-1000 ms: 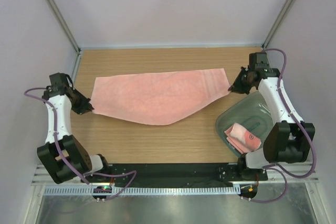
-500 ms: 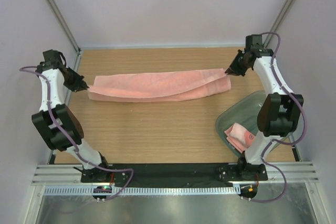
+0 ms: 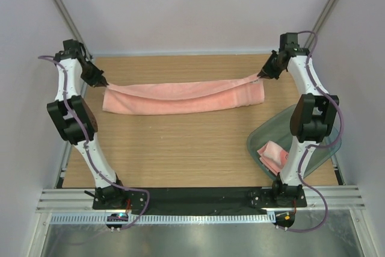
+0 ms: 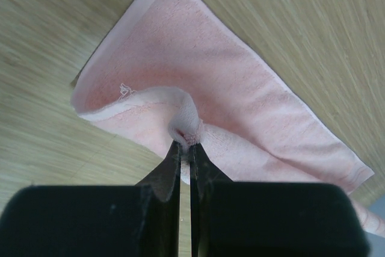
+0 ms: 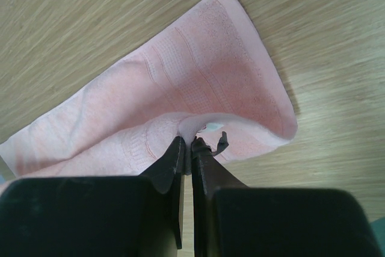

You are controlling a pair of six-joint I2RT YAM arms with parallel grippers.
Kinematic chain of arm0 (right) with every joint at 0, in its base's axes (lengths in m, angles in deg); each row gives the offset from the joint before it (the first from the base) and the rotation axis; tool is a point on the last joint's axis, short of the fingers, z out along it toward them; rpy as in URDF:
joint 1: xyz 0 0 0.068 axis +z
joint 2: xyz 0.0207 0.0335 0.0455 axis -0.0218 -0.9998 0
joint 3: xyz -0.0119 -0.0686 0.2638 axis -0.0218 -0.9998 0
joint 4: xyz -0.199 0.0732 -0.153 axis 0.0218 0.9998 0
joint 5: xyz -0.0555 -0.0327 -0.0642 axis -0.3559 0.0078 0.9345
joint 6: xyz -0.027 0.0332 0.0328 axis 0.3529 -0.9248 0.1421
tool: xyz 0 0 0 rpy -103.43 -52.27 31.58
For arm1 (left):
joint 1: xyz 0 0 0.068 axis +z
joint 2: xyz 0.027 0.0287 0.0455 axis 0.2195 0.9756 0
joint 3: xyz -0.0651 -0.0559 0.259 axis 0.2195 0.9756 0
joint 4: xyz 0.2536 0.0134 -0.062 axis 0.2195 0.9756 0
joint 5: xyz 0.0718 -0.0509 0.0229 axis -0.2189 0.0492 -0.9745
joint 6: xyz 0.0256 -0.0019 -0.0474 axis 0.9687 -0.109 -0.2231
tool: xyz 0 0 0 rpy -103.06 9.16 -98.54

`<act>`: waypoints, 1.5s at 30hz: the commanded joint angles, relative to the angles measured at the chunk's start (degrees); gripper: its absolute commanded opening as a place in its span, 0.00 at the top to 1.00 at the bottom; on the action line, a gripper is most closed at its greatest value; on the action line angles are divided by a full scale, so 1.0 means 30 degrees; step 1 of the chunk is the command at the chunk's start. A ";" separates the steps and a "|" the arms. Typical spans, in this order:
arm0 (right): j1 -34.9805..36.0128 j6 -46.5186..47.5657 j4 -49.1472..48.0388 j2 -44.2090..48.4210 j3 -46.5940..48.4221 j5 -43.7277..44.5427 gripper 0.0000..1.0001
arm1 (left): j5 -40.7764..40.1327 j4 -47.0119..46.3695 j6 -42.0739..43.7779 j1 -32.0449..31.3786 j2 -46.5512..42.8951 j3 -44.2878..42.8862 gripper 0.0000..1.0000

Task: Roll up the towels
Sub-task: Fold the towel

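Observation:
A salmon-pink towel (image 3: 180, 96) lies folded over lengthwise across the far half of the table, its upper layer lifted at both ends. My left gripper (image 3: 105, 84) is shut on the towel's left corner (image 4: 186, 133), pinched between the black fingertips. My right gripper (image 3: 260, 76) is shut on the right corner (image 5: 195, 132), where a small white label shows beside the jaws. A second pink towel (image 3: 272, 156) lies crumpled in the tub at the right, partly hidden behind the right arm.
A translucent grey-green plastic tub (image 3: 258, 135) sits at the near right of the wooden table (image 3: 180, 148). Both arms reach far toward the back wall, close to the metal frame posts.
Both grippers carried the towel's near edge toward the back, folding it from a spread sheet into a narrow long strip. The arms have stretched further back.

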 commanded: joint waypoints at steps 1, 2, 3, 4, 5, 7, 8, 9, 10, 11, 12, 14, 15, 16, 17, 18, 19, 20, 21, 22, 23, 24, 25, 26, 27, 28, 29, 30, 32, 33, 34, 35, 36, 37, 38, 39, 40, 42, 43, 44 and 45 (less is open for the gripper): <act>-0.0302 -0.0038 0.0033 -0.0602 0.1413 0.0074 0.99 | -0.0370 0.1022 -0.0048 -0.0213 0.0663 -0.2254 1.00; -0.0302 -0.0037 0.0062 -0.0809 0.1648 0.0102 0.99 | -0.0371 0.1256 -0.0107 -0.0213 0.1246 -0.2664 1.00; -0.0302 0.0050 0.0266 -0.1072 0.1883 0.0074 0.99 | -0.0313 0.1345 -0.0108 -0.0242 0.1512 -0.2988 1.00; -0.0331 0.0022 0.0326 -0.1278 0.2349 0.0015 0.99 | -0.0370 0.1491 -0.0137 -0.0358 0.1834 -0.3629 1.00; -0.0331 -0.0037 0.0355 -0.1715 0.2557 -0.0014 0.99 | -0.0400 0.1666 -0.0166 -0.0418 0.2301 -0.3925 1.00; -0.0331 -0.0008 0.0443 -0.2069 0.3199 -0.0014 0.99 | -0.0633 0.1726 -0.0225 -0.0506 0.2773 -0.4569 1.00; -0.0331 0.0079 0.0589 -0.2564 0.3435 -0.0043 0.99 | -0.0750 0.1930 -0.0254 -0.0564 0.3239 -0.4776 1.00; -0.0331 0.0080 0.0735 -0.2772 0.3641 0.0014 0.99 | -0.0868 0.1990 -0.0283 -0.0594 0.3447 -0.5010 1.00; -0.0360 0.0138 0.0824 -0.3035 0.4020 0.0073 0.99 | -0.1072 0.2078 -0.0312 -0.0594 0.3681 -0.5331 1.00; -0.0361 0.0196 0.0941 -0.3299 0.4198 0.0015 0.99 | -0.1132 0.2165 -0.0313 -0.0594 0.3973 -0.5596 1.00; -0.0419 0.0226 0.1029 -0.3765 0.4431 0.0044 0.99 | -0.1220 0.2398 -0.0342 -0.0594 0.4527 -0.5801 1.00; -0.0594 0.0139 0.1088 -0.4497 0.4696 -0.0101 0.98 | -0.1570 0.2576 -0.0459 -0.0594 0.5116 -0.6385 0.99; -0.0653 0.0138 0.1117 -0.4763 0.5016 -0.0160 0.96 | -0.1659 0.2838 -0.0517 -0.0594 0.5728 -0.6592 0.99; -0.0683 0.0109 0.1175 -0.4998 0.5281 -0.0190 0.90 | -0.1718 0.2927 -0.0547 -0.0594 0.5995 -0.6855 0.99; -0.0712 0.0051 0.1321 -0.5291 0.5544 -0.0248 0.88 | -0.1660 0.2957 -0.0634 -0.0594 0.6172 -0.7177 0.98; -0.0828 0.0022 0.1323 -0.5758 0.5982 -0.0336 0.86 | -0.1602 0.2928 -0.0664 -0.0594 0.6579 -0.7354 0.98; -0.0888 0.0021 0.1410 -0.6081 0.6334 -0.0337 0.83 | -0.1543 0.2754 -0.0693 -0.0594 0.6699 -0.7501 0.97; -0.0917 -0.0008 0.1526 -0.6288 0.6686 -0.0366 0.82 | -0.1572 0.2781 -0.0781 -0.0594 0.6846 -0.7677 0.96; -0.0975 -0.0008 0.1789 -0.6551 0.7386 -0.0395 0.78 | -0.1601 0.2753 -0.0898 -0.0594 0.6992 -0.8084 0.96; -0.1005 -0.0037 0.1936 -0.7046 0.7741 -0.0424 0.69 | -0.1601 0.2723 -0.0957 -0.0565 0.7197 -0.8291 0.90; -0.1034 -0.0008 0.2228 -0.7254 0.8092 -0.0425 0.62 | -0.1601 0.2694 -0.0986 -0.0565 0.7344 -0.8874 0.86; -0.1093 -0.0008 0.2318 -0.7430 0.8589 -0.0454 0.56 | -0.1572 0.2723 -0.1016 -0.0565 0.7461 -0.9082 0.83; -0.1122 -0.0008 0.2377 -0.7635 0.8797 -0.0483 0.46 | -0.1572 0.2839 -0.1045 -0.0565 0.7636 -0.9317 0.81; -0.1151 0.0021 0.2435 -0.7724 0.8973 -0.0541 0.41 | -0.1572 0.2898 -0.1045 -0.0536 0.7696 -0.9493 0.79; -0.1181 0.0108 0.2523 -0.7754 0.9323 -0.0600 0.38 | -0.1572 0.2870 -0.1045 -0.0477 0.7668 -0.9611 0.73; -0.1268 0.0167 0.2611 -0.7725 0.9500 -0.0600 0.34 | -0.1543 0.2840 -0.1016 -0.0390 0.7435 -0.9612 0.68; -0.1327 0.0197 0.2815 -0.7638 0.9676 -0.0542 0.32 | -0.1601 0.2811 -0.1016 -0.0331 0.7201 -0.9583 0.62; -0.1415 0.0255 0.2846 -0.7492 0.9736 -0.0484 0.31 | -0.1717 0.2724 -0.0958 -0.0272 0.6996 -0.9496 0.54; -0.1678 0.0431 0.2992 -0.6849 0.9707 -0.0250 0.28 | -0.1864 0.2519 -0.0811 -0.0038 0.6030 -0.9087 0.45; -0.1766 0.0518 0.3079 -0.6498 0.9504 -0.0133 0.28 | -0.1894 0.2489 -0.0753 0.0050 0.5708 -0.8940 0.43; -0.1825 0.0577 0.3080 -0.6205 0.9241 -0.0045 0.28 | -0.2010 0.2518 -0.0665 0.0138 0.5299 -0.8590 0.41; -0.1971 0.0694 0.2935 -0.5796 0.8774 -0.0015 0.28 | -0.2098 0.2576 -0.0461 0.0138 0.4975 -0.8384 0.41; -0.2001 0.0724 0.2702 -0.4660 0.7378 -0.0043 0.28 | -0.2273 0.2663 -0.0314 0.0139 0.4160 -0.8062 0.41; -0.2030 0.0840 0.2380 -0.4098 0.6493 -0.0073 0.28 | -0.2536 0.2664 -0.0226 0.0139 0.3688 -0.7566 0.41; -0.2031 0.1045 0.1797 -0.3425 0.5615 -0.0334 0.28 | -0.2597 0.2664 -0.0080 0.0110 0.3219 -0.6372 0.41; -0.2031 0.1163 0.1646 -0.2490 0.3952 -0.0482 0.28 | -0.2568 0.2461 -0.0020 0.0138 0.1938 -0.5461 0.42; -0.2031 0.1280 0.1529 -0.1988 0.3153 -0.0599 0.28 | -0.2539 0.2227 0.0009 0.0139 0.1287 -0.4553 0.43; -0.2031 0.1427 0.1003 -0.0906 0.0613 -0.1182 0.27 | -0.2422 0.1496 0.0097 0.0051 -0.1164 -0.1040 0.45; -0.2031 0.1486 0.0768 -0.0638 -0.0129 -0.1360 0.28 | -0.2364 0.0564 0.0126 -0.0007 -0.2137 0.0132 0.45; -0.2031 0.1486 0.0534 -0.0403 -0.0775 -0.1478 0.28 | -0.2276 0.0120 0.0272 -0.0124 -0.2930 0.2638 0.45; -0.2031 0.1515 0.0358 0.0005 -0.1883 -0.1566 0.28 | -0.2246 -0.0319 0.0447 -0.0183 -0.4504 0.3678 0.45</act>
